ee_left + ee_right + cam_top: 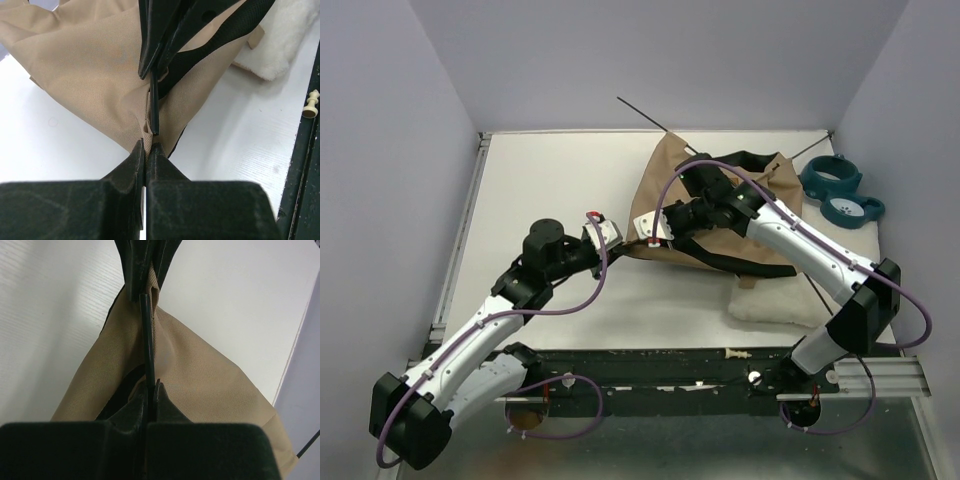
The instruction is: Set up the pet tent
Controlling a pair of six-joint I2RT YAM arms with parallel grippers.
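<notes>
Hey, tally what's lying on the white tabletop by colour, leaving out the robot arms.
Tan: 1, the pet tent
White: 1, the cushion
Teal: 1, the bowl stand
Total: 3

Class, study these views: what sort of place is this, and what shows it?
Probably a robot lab cell: a white table boxed by plain walls, left arm and right arm mounted at its edge, a pet tent laid out.
</notes>
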